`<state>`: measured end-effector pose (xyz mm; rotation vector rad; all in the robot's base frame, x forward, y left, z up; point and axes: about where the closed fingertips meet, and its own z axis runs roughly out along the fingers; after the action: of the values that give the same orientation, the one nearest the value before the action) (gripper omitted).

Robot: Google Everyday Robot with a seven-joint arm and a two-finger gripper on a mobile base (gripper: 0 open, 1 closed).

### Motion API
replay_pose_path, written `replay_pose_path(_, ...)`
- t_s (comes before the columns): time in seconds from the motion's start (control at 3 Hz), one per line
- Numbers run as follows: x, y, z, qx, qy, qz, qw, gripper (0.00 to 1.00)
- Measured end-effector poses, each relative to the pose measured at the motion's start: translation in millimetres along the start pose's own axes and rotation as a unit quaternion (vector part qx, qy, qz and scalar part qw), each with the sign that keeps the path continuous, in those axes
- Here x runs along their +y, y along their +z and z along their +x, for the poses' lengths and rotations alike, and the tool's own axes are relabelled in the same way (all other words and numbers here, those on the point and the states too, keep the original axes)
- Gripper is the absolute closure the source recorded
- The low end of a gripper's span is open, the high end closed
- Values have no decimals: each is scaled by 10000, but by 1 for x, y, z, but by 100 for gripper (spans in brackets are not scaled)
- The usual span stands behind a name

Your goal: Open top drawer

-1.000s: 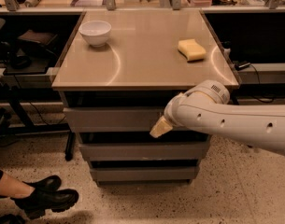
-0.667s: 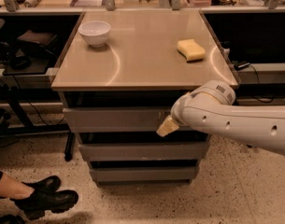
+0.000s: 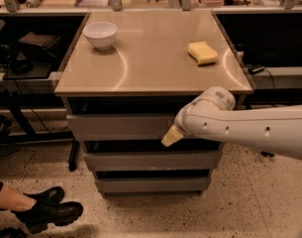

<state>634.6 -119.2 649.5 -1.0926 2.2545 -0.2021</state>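
Your gripper (image 3: 172,136) sat at lower edge of top drawer (image 3: 116,127), right of centre; grip state, could not tell. Top drawer sat directly under tabletop (image 3: 150,63), above two narrower drawers (image 3: 150,160). Bowl (image 3: 100,34), sponge (image 3: 202,52) on tabletop.

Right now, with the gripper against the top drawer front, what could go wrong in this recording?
The top drawer shows no handle, and the gripper sits low on its front, right of centre: it may slip off, or an off-centre pull may skew the drawer. A jolt could shift the white bowl and the yellow sponge resting on the cabinet top.
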Motion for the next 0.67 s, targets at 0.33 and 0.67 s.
replay_pose_path(0.33, -3, 40, -9, 161, 292, 11, 9994, 0)
replay_pose_path(0.67, -4, 36, -10, 161, 292, 11, 9994, 0)
